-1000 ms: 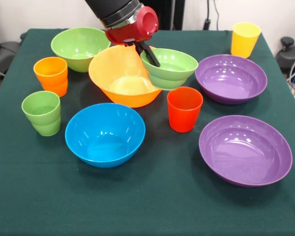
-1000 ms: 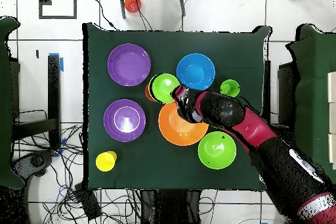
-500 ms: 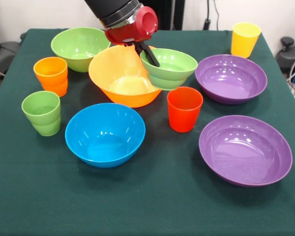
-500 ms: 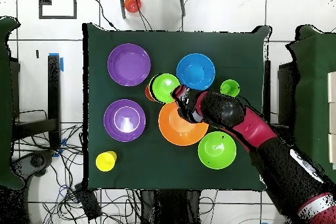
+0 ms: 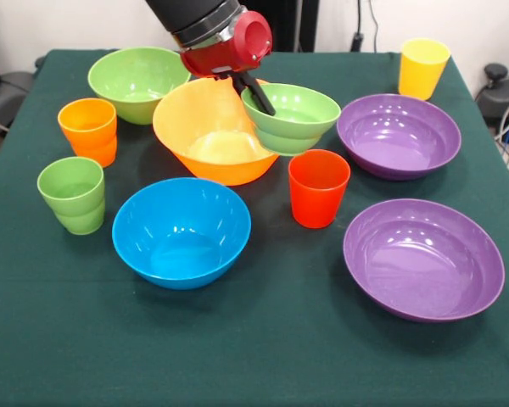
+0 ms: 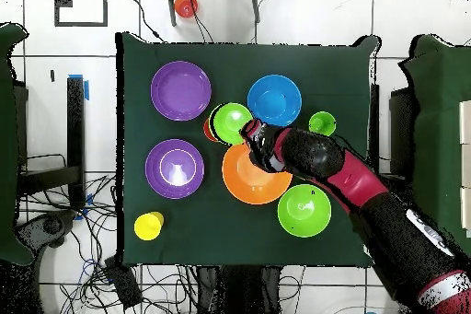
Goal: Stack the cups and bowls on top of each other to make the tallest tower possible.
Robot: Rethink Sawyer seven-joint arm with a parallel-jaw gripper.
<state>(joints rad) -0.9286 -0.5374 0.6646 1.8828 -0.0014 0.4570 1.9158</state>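
My gripper (image 5: 254, 91) is shut on the rim of the small light-green bowl (image 5: 293, 114) and holds it above the table, next to the large orange bowl (image 5: 208, 136) and over the red cup (image 5: 318, 186). In the overhead view the gripper (image 6: 246, 131) grips that bowl (image 6: 232, 122) beside the orange bowl (image 6: 244, 177). The blue bowl (image 5: 182, 229), the medium green bowl (image 5: 136, 80) and two purple bowls (image 5: 399, 134) (image 5: 422, 259) stand apart. The orange cup (image 5: 87, 129), the light-green cup (image 5: 72, 193) and the yellow cup (image 5: 422, 66) stand upright. No bowls are nested.
The dark green table (image 5: 254, 356) carries everything. My arm (image 6: 368, 191) crosses the table's right side in the overhead view and hides the orange cup there. Cables lie on the floor around the table.
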